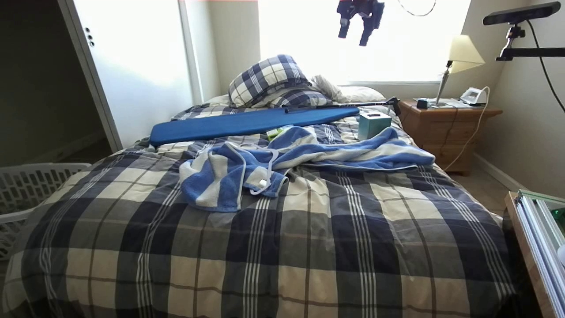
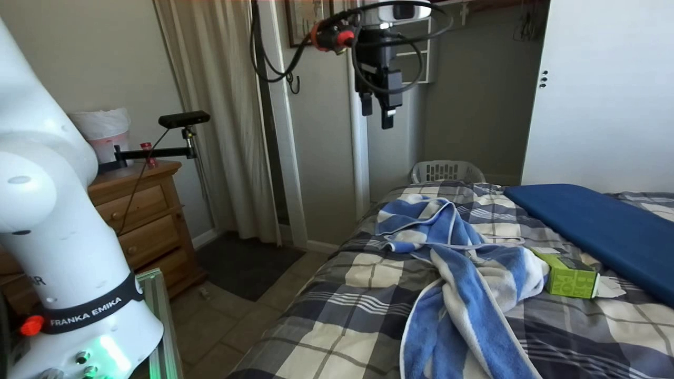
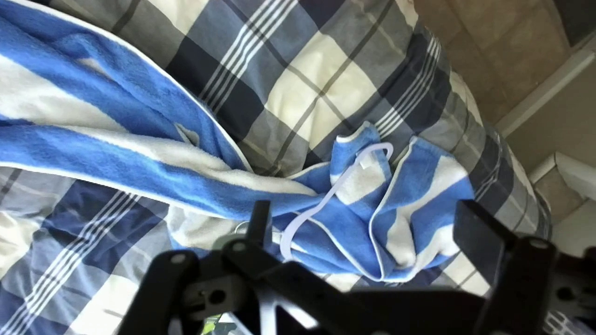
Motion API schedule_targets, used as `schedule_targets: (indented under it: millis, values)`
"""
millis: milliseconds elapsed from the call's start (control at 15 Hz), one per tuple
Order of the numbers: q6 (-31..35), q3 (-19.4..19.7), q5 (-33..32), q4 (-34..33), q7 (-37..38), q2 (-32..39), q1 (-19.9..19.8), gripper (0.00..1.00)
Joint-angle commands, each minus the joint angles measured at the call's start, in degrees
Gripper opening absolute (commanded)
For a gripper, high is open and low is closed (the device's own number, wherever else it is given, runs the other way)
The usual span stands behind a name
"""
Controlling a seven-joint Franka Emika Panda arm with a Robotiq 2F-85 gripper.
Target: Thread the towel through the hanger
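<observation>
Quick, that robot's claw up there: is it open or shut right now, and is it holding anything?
Gripper: open, holding nothing; the towel lies on the bed.

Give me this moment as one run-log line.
gripper: open, empty, above towel | towel: rumpled on bedspread | hanger: visible part lying across towel | threading: cannot tell

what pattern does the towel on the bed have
Broad blue and white stripes; the towel shows best in the wrist view.
</observation>
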State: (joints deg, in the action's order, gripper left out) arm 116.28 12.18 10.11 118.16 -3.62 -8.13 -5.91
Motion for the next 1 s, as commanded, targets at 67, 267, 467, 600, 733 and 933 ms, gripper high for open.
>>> schedule_targets:
  millis: [67, 267, 467, 600, 733, 933]
  values:
    - [2.86, 2.28, 12.9, -11.34, -7.69, 15.34, -3.04, 1.0]
    - [1.87, 0.5, 17.85, -18.61, -8.89, 24.5, -5.9, 1.0]
    - [4.65, -1.6, 18.31, -25.47, -5.78, 32.95, -7.8, 1.0]
    - [5.55, -2.89, 17.06, -29.15, -3.78, 37.89, -8.76, 1.0]
    - [5.32, -4.16, 15.99, -32.19, -2.87, 42.02, -9.56, 1.0]
    - [6.01, -5.16, 15.44, -29.24, -3.86, 40.52, -10.1, 1.0]
